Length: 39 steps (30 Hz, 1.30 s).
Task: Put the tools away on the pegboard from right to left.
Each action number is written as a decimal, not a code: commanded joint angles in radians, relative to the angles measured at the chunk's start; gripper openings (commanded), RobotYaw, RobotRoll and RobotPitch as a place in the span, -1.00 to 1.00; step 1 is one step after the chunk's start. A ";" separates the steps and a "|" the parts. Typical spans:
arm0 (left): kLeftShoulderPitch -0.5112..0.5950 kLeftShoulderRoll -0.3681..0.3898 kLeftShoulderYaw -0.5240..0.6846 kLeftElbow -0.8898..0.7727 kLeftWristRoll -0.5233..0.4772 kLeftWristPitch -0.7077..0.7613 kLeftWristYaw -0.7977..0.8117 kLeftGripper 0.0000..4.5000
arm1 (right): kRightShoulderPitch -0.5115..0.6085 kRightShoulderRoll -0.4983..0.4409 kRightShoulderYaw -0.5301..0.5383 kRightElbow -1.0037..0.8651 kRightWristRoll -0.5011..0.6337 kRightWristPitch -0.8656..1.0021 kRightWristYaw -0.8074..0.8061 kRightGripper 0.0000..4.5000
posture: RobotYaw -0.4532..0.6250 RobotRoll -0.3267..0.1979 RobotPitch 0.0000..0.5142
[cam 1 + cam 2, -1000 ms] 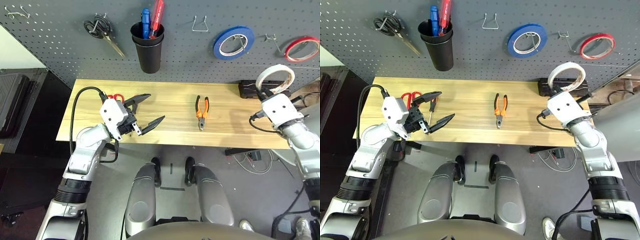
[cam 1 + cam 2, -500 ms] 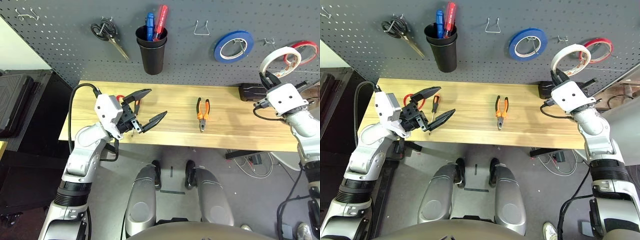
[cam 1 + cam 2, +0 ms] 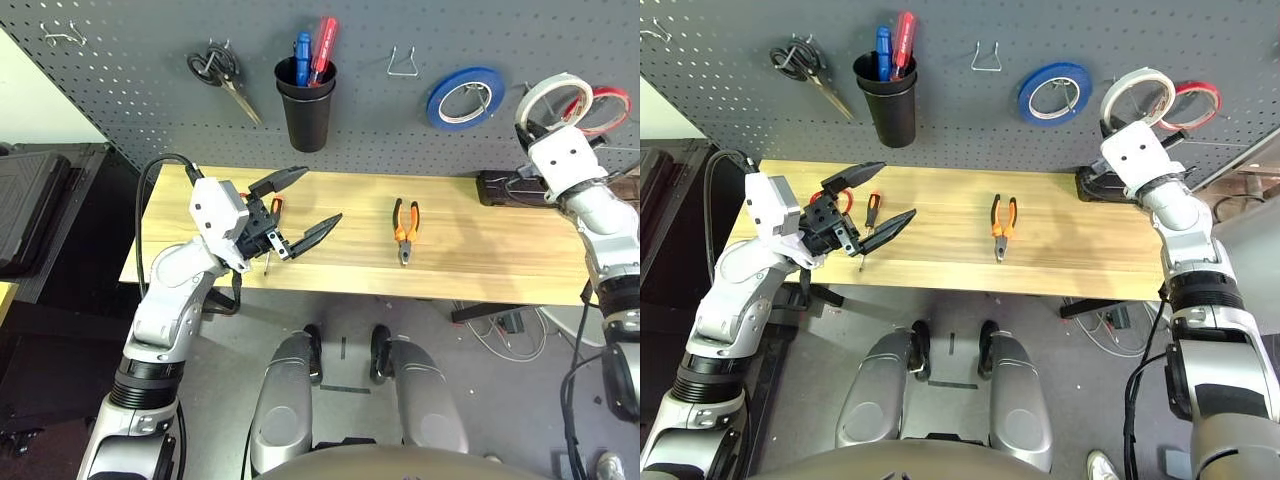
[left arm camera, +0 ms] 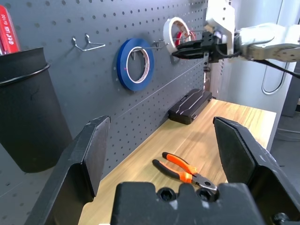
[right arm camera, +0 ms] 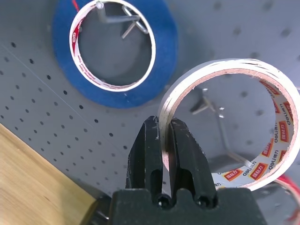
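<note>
Red-handled scissors [image 3: 837, 200] mostly hidden behind left end effector [image 3: 880, 198].

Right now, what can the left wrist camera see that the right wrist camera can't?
Left wrist view alone: the orange-handled pliers lying on the wooden table, a black cup on the grey pegboard, a black case, and the open left gripper.

Right wrist view alone: a close look at the right gripper pinching the roll's wall.

Both: the blue tape roll on its hook and the cream-white tape roll.
</note>
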 commanded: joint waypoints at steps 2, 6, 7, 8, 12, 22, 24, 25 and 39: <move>0.008 0.009 -0.015 -0.038 0.008 0.019 0.000 1.00 | -0.038 0.014 0.017 0.095 0.000 0.021 0.004 -0.99 | 0.08 0.25 -0.18; 0.012 0.011 -0.018 -0.042 0.016 0.019 0.000 1.00 | -0.062 0.029 0.019 0.158 0.008 0.032 0.002 -0.99 | 0.09 0.25 -0.18; 0.012 0.010 -0.018 -0.043 0.018 0.019 0.000 1.00 | -0.065 0.032 0.016 0.167 0.013 0.038 0.003 -0.99 | 0.09 0.25 -0.18; 0.013 0.010 -0.018 -0.044 0.019 0.020 -0.001 1.00 | -0.067 0.034 0.014 0.173 0.016 0.042 0.003 -0.99 | 0.09 0.25 -0.18; 0.013 0.011 -0.021 -0.045 0.025 0.021 -0.002 1.00 | -0.073 0.041 -0.008 0.191 0.045 0.047 0.000 -0.71 | 0.08 0.25 -0.17; 0.034 0.025 -0.016 -0.041 0.030 0.012 -0.011 1.00 | 0.116 0.011 -0.060 -0.075 0.151 -0.110 0.070 0.86 | 0.07 0.25 -0.13; 0.043 0.032 -0.015 -0.030 0.034 0.005 -0.020 1.00 | 0.206 0.010 -0.065 -0.188 0.174 -0.133 0.097 0.98 | 0.06 0.25 -0.11; 0.047 0.036 -0.015 -0.024 0.036 0.002 -0.024 1.00 | 0.247 0.010 -0.065 -0.241 0.181 -0.137 0.108 0.98 | 0.06 0.25 -0.11; 0.072 0.078 -0.021 0.051 0.069 -0.058 -0.091 1.00 | 0.523 0.104 -0.050 -0.678 0.262 0.257 0.125 0.98 | 0.03 0.25 0.03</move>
